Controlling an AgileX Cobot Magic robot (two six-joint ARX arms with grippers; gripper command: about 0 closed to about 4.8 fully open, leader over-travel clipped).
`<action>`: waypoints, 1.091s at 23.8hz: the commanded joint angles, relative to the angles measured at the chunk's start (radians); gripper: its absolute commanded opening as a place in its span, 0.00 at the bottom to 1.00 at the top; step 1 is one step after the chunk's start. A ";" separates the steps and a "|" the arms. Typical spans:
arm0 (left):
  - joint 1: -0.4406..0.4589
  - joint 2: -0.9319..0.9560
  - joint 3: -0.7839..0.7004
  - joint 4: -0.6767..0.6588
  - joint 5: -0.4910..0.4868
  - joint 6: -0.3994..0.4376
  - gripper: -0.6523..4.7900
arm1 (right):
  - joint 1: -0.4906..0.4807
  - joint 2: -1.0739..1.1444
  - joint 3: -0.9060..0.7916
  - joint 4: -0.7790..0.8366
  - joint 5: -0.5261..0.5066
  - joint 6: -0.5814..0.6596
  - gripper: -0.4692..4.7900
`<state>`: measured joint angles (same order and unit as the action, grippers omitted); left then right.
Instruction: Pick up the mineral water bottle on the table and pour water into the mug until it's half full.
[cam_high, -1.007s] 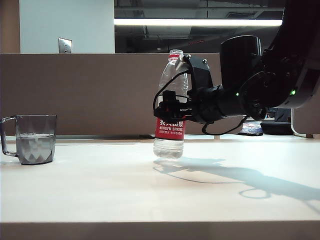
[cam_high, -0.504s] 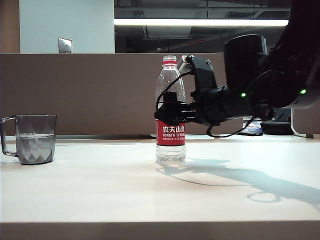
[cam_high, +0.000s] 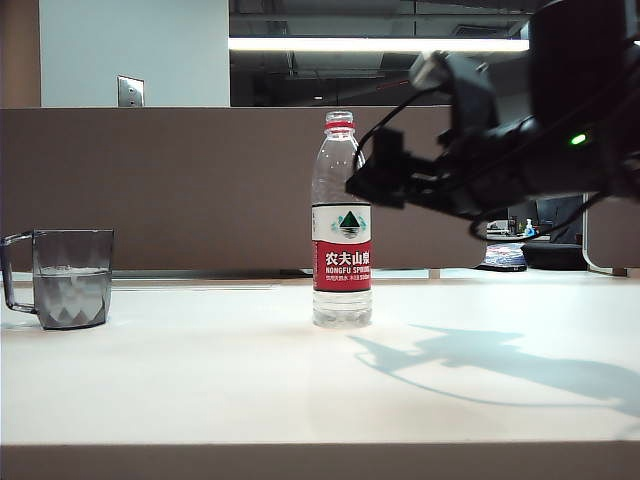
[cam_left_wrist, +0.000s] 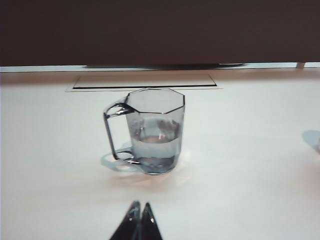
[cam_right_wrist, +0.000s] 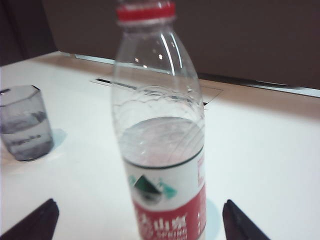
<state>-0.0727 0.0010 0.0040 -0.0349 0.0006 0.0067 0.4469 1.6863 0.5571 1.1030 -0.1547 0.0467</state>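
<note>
Grey-tinted mug sits about half full at the table's left; the mineral water bottle stands upright mid-table, released; right gripper hovers beside it, jaws wide, empty; left gripper rests closed near the mug; pouring looks done, only retreat remains.

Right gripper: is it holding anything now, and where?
Nothing. The right gripper is open beside the mineral water bottle, clear of it. The left gripper, shut, holds nothing either.

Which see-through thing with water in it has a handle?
The mug, the short grey one at the table's left. The bottle in the middle is tall, red-labelled, with no handle.
</note>
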 joint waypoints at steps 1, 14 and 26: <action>0.049 0.000 0.003 0.013 0.003 0.000 0.11 | 0.002 -0.120 -0.097 0.024 0.000 0.047 0.84; 0.117 0.000 0.003 0.013 0.003 0.000 0.11 | 0.002 -0.742 -0.414 -0.121 -0.004 0.193 0.07; 0.117 0.000 0.003 0.013 0.003 0.000 0.11 | 0.002 -0.760 -0.421 -0.225 0.005 0.097 0.07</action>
<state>0.0444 0.0013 0.0040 -0.0349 -0.0002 0.0067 0.4480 0.9291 0.1314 0.8688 -0.1574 0.2111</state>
